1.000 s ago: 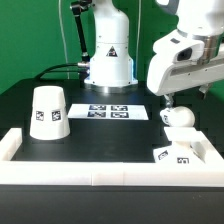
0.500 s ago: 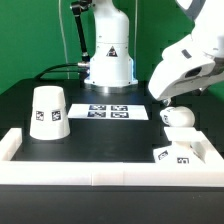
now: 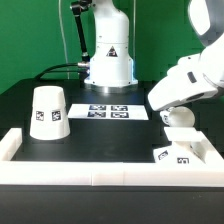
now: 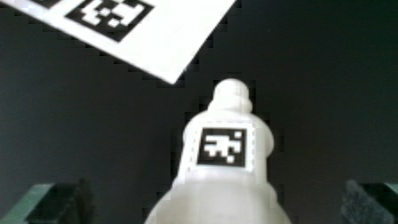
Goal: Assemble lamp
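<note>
On my feed the black tabletop sits before a green backdrop, hemmed by a white rail, with the marker board lying flat at mid-table. Off the board's end on the exterior view's left stands the shade; off its other end sits the bulb piece, and the square base lies nearer the camera than the board, in the rail's corner. The gripper is spread wide, one dark finger either side of the bulb piece, gripping nothing.
</note>
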`<control>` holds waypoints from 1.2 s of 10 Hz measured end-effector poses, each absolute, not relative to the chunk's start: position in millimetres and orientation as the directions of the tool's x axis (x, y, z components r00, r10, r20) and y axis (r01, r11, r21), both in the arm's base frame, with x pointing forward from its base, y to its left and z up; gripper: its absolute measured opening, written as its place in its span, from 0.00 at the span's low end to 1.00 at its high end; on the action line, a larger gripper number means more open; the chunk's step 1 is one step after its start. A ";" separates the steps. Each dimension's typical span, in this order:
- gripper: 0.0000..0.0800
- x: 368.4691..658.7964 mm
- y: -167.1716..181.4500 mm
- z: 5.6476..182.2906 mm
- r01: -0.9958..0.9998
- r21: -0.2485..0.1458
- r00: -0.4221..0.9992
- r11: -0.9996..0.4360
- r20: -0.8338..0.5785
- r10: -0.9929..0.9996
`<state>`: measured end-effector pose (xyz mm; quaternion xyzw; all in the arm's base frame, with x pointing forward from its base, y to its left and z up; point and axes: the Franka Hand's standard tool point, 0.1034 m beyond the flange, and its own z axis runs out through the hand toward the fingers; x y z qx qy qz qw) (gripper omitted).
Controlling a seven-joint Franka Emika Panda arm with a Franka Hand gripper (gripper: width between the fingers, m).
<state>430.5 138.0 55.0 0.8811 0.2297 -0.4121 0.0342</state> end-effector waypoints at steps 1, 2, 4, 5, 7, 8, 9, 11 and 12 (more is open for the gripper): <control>0.87 430.1 137.8 55.2 0.433 -0.129 0.555 -0.892 -0.742 0.377; 0.87 430.0 137.7 53.8 0.432 -0.129 0.555 -0.893 -0.742 0.376; 0.87 432.5 137.5 42.8 0.435 -0.123 0.572 -0.892 -0.727 0.379; 0.87 432.8 138.4 39.2 0.437 -0.122 0.577 -0.891 -0.722 0.382; 0.87 431.1 141.2 32.1 0.438 -0.118 0.588 -0.891 -0.712 0.384; 0.87 430.2 142.4 27.0 0.436 -0.115 0.592 -0.892 -0.710 0.381; 0.87 429.4 143.6 22.7 0.438 -0.116 0.594 -0.892 -0.707 0.384; 0.87 426.8 144.4 14.6 0.440 -0.117 0.599 -0.890 -0.700 0.388; 0.87 425.5 144.4 11.5 0.440 -0.117 0.602 -0.890 -0.697 0.390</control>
